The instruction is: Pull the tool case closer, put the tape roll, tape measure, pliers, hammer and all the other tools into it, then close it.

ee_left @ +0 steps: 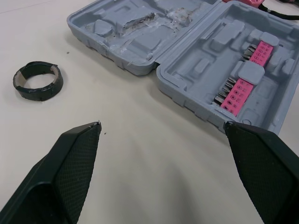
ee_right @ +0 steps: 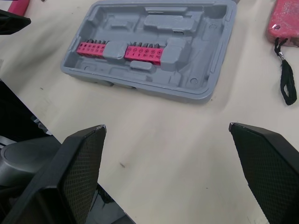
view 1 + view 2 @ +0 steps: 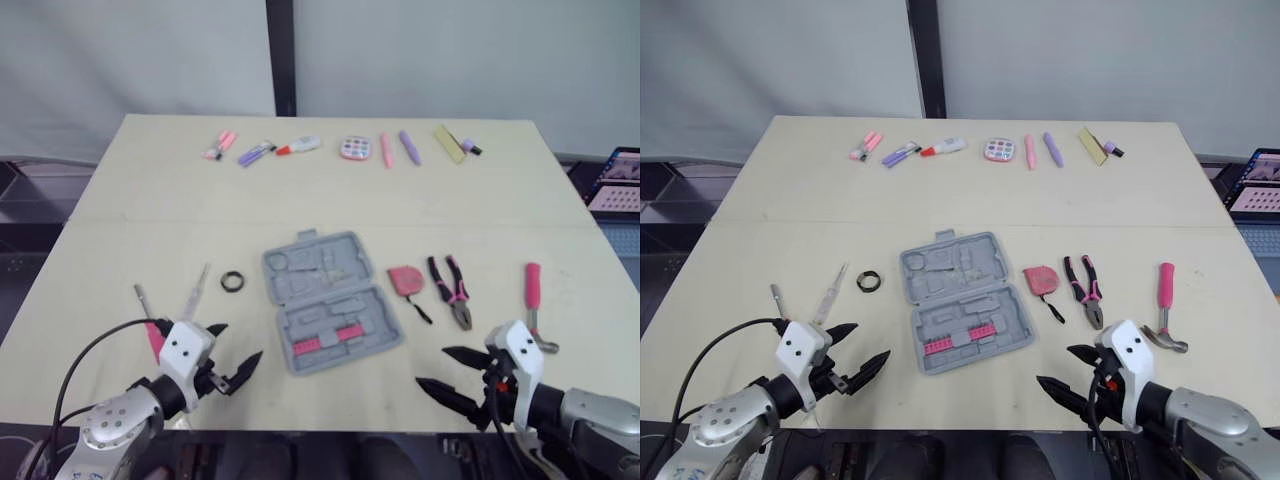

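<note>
— Where is the tool case (image 3: 330, 300) sitting?
— It is lying open in the middle of the bench (image 3: 150, 220), with the tape roll (image 3: 233, 281) on its left and the tape measure (image 3: 405, 280), pliers (image 3: 452, 291) and hammer (image 3: 534, 300) on its right.
— And the claws?
— The left claw (image 3: 238, 341) and right claw (image 3: 432, 366) are both hovering spread wide, gripping nothing.

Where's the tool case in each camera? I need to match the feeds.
Left eye view: tool case lies open at centre, between tape roll and tape measure.
Right eye view: tool case likewise at centre.
Left wrist view: tool case just beyond the open left end effector, tape roll beside it.
Right wrist view: tool case beyond the open right end effector.
Shared landmark: the pink bit strips in its nearer half.
</note>
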`<action>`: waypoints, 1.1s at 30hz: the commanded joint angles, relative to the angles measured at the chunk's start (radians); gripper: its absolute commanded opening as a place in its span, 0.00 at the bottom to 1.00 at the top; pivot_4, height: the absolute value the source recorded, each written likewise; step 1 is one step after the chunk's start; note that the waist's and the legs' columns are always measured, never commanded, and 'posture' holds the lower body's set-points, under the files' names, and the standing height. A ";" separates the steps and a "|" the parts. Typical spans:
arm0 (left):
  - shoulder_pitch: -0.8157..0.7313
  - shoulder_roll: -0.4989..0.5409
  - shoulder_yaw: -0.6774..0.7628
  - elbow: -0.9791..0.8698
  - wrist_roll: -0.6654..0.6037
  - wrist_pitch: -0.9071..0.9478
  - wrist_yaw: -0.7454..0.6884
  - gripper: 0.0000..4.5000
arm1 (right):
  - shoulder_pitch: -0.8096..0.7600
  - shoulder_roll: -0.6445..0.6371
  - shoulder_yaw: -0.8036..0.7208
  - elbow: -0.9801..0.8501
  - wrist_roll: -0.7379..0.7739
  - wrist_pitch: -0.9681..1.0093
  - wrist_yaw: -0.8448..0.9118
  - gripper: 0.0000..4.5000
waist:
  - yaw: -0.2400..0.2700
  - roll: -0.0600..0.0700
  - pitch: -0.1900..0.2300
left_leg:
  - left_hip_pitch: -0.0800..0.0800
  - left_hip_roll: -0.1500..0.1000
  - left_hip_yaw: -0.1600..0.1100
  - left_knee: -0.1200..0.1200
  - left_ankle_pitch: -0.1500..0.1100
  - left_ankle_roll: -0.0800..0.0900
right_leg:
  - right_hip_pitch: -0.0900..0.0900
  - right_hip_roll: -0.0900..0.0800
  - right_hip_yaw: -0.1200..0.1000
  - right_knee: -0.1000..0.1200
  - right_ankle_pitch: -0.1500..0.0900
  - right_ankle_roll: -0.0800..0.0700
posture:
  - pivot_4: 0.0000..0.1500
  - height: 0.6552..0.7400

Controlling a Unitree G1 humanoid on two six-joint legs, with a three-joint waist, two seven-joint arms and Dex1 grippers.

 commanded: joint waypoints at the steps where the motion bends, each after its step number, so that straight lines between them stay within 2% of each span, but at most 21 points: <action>1: -0.003 0.010 0.001 -0.051 0.005 0.003 0.006 1.00 | 0.006 0.006 -0.028 -0.013 0.000 -0.019 0.014 0.99 | 0.000 0.000 0.000 | 0.000 0.000 0.000 0.000 0.000 0.000 | 0.000 0.000 0.000 0.000 0.000 0.000 | 1.00 0.92; 10: -0.003 0.000 0.009 -0.072 -0.014 0.030 0.005 1.00 | 0.011 0.007 -0.030 -0.015 0.002 -0.020 0.015 0.99 | 0.000 0.000 0.000 | 0.000 0.000 0.000 0.000 0.000 0.000 | 0.000 0.000 0.000 0.000 0.000 0.000 | 1.00 0.92; 22: 0.032 -0.005 0.025 0.008 -0.008 -0.073 -0.042 1.00 | 0.002 0.008 -0.029 -0.016 0.004 -0.016 0.008 0.99 | 0.000 0.000 0.000 | 0.000 0.000 0.000 0.000 0.000 0.000 | 0.000 0.000 0.000 0.000 0.000 0.000 | 1.00 0.92; 25: 0.017 -0.009 0.031 0.032 -0.045 -0.068 -0.065 1.00 | -0.023 0.006 -0.029 -0.011 0.004 -0.017 0.003 0.99 | 0.000 0.000 0.000 | 0.000 0.000 0.000 0.000 0.000 0.000 | 0.000 0.000 0.000 0.000 0.000 0.000 | 1.00 0.92; 28: -0.032 0.002 0.040 0.088 -0.051 -0.072 -0.078 0.80 | -0.088 0.001 -0.032 0.009 0.008 -0.008 -0.009 0.80 | 0.000 0.000 0.000 | 0.000 0.000 0.000 0.000 0.000 0.000 | 0.000 0.000 0.000 0.000 0.000 0.000 | 1.00 0.92; 33: -0.152 0.019 0.027 0.201 -0.029 -0.071 -0.091 0.24 | -0.276 -0.025 0.025 0.104 -0.033 0.011 -0.014 0.25 | -0.002 0.000 0.000 | 0.001 0.000 0.000 0.000 0.000 0.000 | -0.001 0.000 -0.001 0.001 0.000 0.000 | 1.00 0.92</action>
